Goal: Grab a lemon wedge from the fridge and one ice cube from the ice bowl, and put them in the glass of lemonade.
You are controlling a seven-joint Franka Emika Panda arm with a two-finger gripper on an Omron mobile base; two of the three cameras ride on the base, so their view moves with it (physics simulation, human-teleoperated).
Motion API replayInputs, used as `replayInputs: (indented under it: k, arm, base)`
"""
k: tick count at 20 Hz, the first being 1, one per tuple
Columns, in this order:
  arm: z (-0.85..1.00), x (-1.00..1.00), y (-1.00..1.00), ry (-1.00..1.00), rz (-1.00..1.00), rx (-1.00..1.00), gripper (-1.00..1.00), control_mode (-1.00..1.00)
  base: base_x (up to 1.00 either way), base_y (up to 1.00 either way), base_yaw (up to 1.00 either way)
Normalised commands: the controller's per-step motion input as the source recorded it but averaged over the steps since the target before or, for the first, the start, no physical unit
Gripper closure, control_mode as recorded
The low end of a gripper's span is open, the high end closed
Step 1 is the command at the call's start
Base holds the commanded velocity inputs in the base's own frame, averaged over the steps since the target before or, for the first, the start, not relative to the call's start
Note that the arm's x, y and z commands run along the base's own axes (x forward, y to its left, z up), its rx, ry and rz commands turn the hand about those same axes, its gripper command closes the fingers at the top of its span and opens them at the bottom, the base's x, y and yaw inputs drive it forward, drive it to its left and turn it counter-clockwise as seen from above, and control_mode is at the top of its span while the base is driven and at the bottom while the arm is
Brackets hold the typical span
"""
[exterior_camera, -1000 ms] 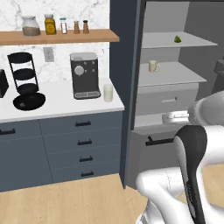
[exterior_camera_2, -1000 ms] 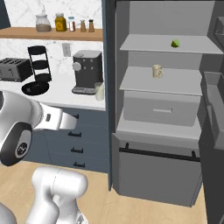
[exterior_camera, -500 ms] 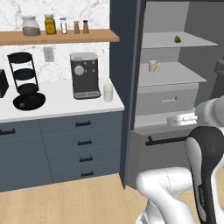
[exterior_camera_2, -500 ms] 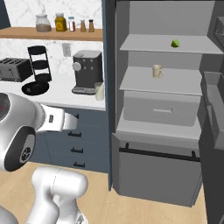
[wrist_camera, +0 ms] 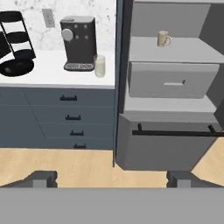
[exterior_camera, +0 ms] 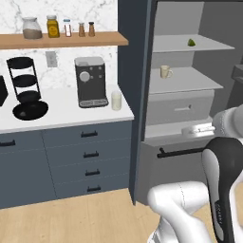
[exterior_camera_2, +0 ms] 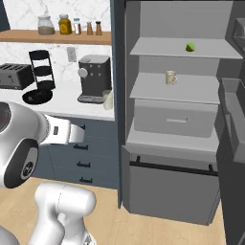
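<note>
Green lemon wedge (exterior_camera_2: 190,47) sits on the fridge (exterior_camera_2: 182,119) top shelf, well above and ahead of your empty, wide-open claw (wrist_camera: 113,178). Arm's barely shifted, so nothing's grabbed yet.

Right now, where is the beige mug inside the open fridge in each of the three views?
Left base view: the beige mug is on the fridge's middle shelf, upper right of centre.
Right base view: the mug is on the same shelf, above centre.
Hand view: the mug is near the top, right of centre.
Shared landmark: the coffee machine on the counter, left of the mug.
</note>
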Motion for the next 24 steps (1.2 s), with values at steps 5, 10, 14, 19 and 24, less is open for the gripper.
replayInputs:
  k: [5, 10, 14, 19, 24]
  arm:
    - [0.0, 0.0, 0.0, 0.0, 0.0, 0.0, -1.0, 1.0]
    - [0.0, 0.0, 0.0, 0.0, 0.0, 0.0, -1.0, 1.0]
    - [0.0, 0.0, 0.0, 0.0, 0.0, 0.0, -1.0, 1.0]
    - [0.0, 0.0, 0.0, 0.0, 0.0, 0.0, -1.0, 1.0]
    - [0.0, 0.0, 0.0, 0.0, 0.0, 0.0, -1.0, 1.0]
  base:
    - [-0.2, -0.59, -0.03]
    - [0.0, -0.71, -0.04]
    - [0.01, -0.45, 0.0]
    - [0.3, -0.08, 0.0]
    - [0.74, 0.0, 0.0]
